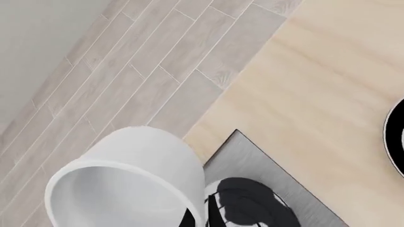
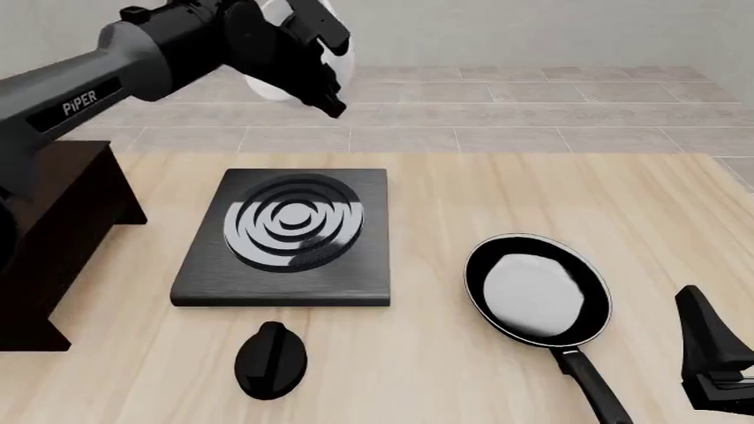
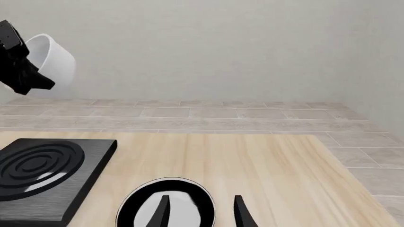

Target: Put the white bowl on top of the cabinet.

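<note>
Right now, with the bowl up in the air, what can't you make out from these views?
- Left gripper: front view, its own wrist and fingers cover most of the white bowl, so the hold is unclear.
- Left wrist view: bowl cut by the lower edge; only the fingertips seen.
- Cabinet: front view, left edge and arm cut it off; its top is barely visible.
- Right gripper: only the fingertips show.

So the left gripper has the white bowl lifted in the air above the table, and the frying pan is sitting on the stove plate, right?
Not quite. The left gripper does hold the white bowl in the air, but the frying pan lies on the bare table to the right of the stove plate, apart from it. The front view shows this.
</note>
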You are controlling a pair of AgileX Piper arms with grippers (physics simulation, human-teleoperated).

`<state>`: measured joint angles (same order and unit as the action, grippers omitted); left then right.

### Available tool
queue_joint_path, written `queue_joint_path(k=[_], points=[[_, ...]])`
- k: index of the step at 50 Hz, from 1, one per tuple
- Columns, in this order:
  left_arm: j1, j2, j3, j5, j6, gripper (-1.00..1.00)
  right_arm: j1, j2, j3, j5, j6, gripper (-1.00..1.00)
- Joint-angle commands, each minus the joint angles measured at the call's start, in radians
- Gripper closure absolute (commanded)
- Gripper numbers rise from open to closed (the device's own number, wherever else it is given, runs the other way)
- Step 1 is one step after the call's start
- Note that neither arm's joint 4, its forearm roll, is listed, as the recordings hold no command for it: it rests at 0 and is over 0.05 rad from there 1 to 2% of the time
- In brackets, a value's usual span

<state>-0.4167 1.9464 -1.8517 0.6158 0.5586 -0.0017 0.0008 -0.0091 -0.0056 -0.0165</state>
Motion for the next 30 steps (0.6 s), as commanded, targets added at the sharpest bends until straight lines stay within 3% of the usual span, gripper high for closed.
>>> queue_joint_path(k=[1,30], points=[[0.075,-0.098,0.054,0.016,0.017,1.0,0.0,0.0,0.0,0.0,0.0,-1.0],[0.221,-0.314,0.262,0.077,0.001,1.0,0.0,0.0,0.0,0.0,0.0,-1.0]])
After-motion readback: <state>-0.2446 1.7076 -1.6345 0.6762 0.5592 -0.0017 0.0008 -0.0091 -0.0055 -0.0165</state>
